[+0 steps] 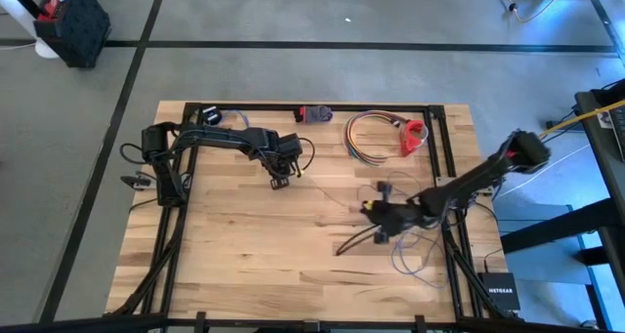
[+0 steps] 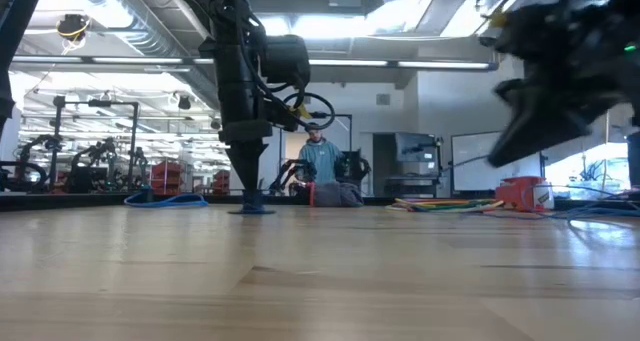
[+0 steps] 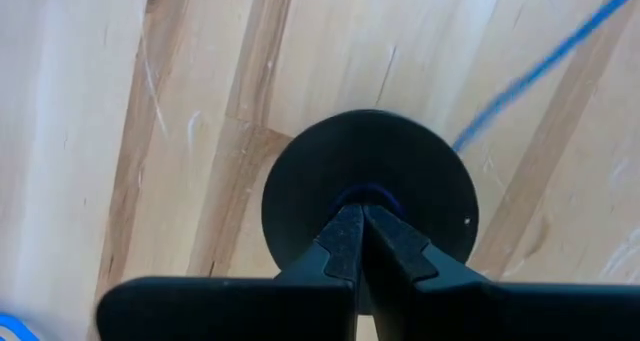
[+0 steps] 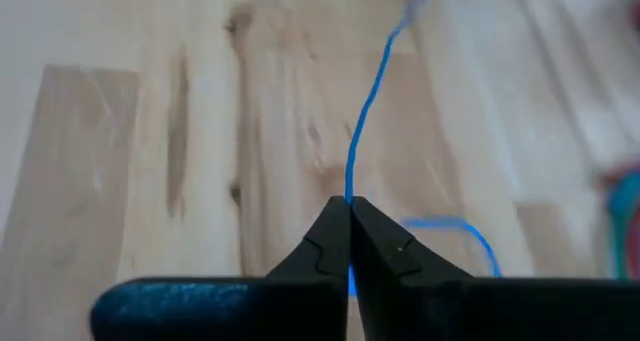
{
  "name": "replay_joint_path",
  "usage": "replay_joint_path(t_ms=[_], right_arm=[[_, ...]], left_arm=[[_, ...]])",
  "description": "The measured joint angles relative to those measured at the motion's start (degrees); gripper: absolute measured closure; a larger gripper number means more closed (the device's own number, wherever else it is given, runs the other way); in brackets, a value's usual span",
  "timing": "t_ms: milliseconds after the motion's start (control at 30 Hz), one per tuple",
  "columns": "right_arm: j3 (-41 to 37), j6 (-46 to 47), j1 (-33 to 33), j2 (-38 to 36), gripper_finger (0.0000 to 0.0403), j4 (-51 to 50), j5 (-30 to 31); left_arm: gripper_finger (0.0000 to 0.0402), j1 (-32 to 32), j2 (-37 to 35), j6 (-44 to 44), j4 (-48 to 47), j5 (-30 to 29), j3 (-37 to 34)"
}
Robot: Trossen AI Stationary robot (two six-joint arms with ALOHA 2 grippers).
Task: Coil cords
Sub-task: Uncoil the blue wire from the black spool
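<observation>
The cord is a thin wire (image 1: pixel 327 191) lying loose across the wooden table (image 1: pixel 244 245), with slack loops near the right edge (image 1: pixel 410 260). It ends in a black round disc (image 3: pixel 300 201) that rests flat on the table (image 2: pixel 250 209). My left gripper (image 3: pixel 360 221) stands over the disc's centre, pointing down, shut; it also shows in the high view (image 1: pixel 279 182). My right gripper (image 4: pixel 350 209) is shut on the wire farther along, right of the table's middle (image 1: pixel 369 208) and raised above the table (image 2: pixel 560 61). My left gripper meets the disc at the centre of its top (image 3: pixel 365 193), where a small blue bit shows between the shut fingertips. The fingers come from above, pointing down. The disc lies flat on the table under them. My right gripper pinches a single strand of the wire (image 4: pixel 350 186) between its two fingertips. The fingers lie across the wire. The wire runs on from the tips in a slack curve (image 4: pixel 385 61), and a loop (image 4: pixel 450 223) lies beside them.
A coiled bundle of coloured cables (image 1: pixel 366 138) with a red part (image 1: pixel 415 136) lies at the far right. Small dark objects (image 1: pixel 314 113) (image 1: pixel 210 116) sit at the far edge. A black box (image 1: pixel 501 292) lies off the table's right. A person (image 2: pixel 320 159) is behind the table.
</observation>
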Motion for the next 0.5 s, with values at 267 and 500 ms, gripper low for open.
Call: replay_joint_path(t_ms=[267, 500], right_arm=[[-0.8, 15.0, 7.3, -11.5, 0.0397, -19.5, 8.9], [-0.8, 25.2, 10.7, -14.4, 0.0396, -30.3, 9.7]], left_arm=[[0.0398, 0.0, 0.0, -0.5, 0.2, 0.2, 0.0], [0.0398, 0.0, 0.0, -0.8, 0.1, -0.1, 0.0]])
